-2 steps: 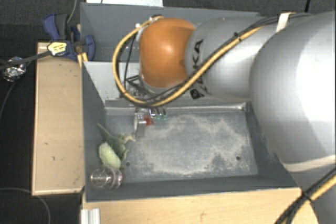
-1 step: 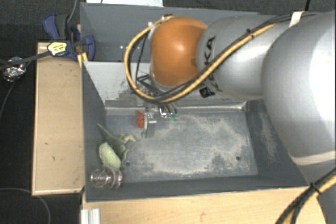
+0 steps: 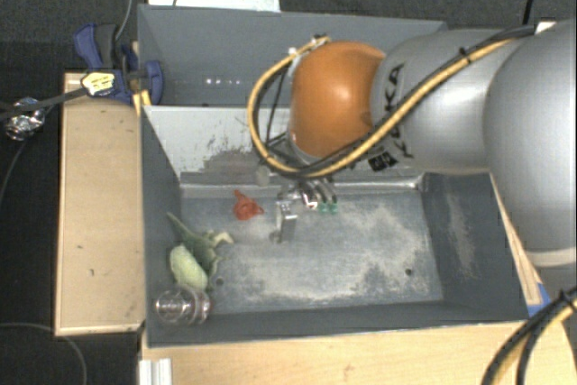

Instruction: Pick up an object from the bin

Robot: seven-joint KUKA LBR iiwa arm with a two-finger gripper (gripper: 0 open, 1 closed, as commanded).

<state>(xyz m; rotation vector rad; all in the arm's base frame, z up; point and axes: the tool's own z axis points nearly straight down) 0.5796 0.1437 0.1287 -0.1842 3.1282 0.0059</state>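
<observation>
My gripper [image 3: 286, 223] hangs below the orange wrist cover, low over the bin's floor near the back wall, left of centre. A small red thing [image 3: 245, 208] lies just to its left, apart from it. A small green bit [image 3: 328, 208] shows close to the gripper's right side; I cannot tell whether it is held or lying on the floor.
In the bin's front left corner lie a pale green toy with dark green leaf-like parts [image 3: 193, 255] and a clear round glass piece [image 3: 183, 307]. The arm and its orange cover hide the back right of the bin.
</observation>
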